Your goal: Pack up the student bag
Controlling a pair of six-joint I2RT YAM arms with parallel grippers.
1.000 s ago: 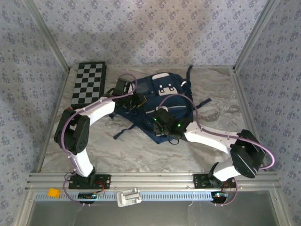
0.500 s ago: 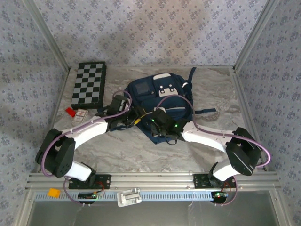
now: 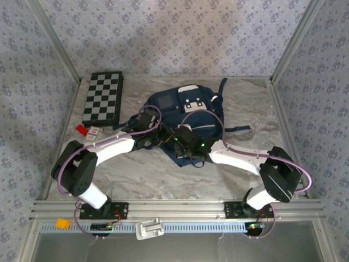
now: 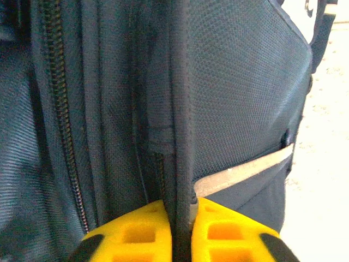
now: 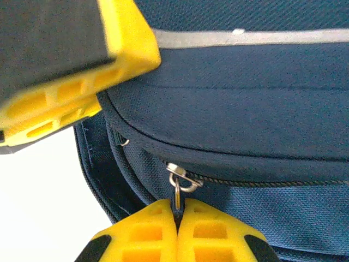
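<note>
Right of the chessboard (image 3: 103, 98), the student bag (image 3: 170, 102) is lying, the left tool (image 4: 182, 218) clenching its seam (image 4: 180, 109), so the right tool (image 5: 177, 221), pinching the zipper pull (image 5: 179, 184), should be drawing straight along the track (image 5: 262, 182).

A: Left arm (image 3: 106, 147)?
B: Elbow out left, forearm angled inward. Left gripper (image 4: 182, 213) pinched shut.
A: Right arm (image 3: 240, 159)?
B: Mirrored, forearm reaching inward. Right gripper (image 5: 177, 213) clamped too, close beside the left's. Both wrists low.
</note>
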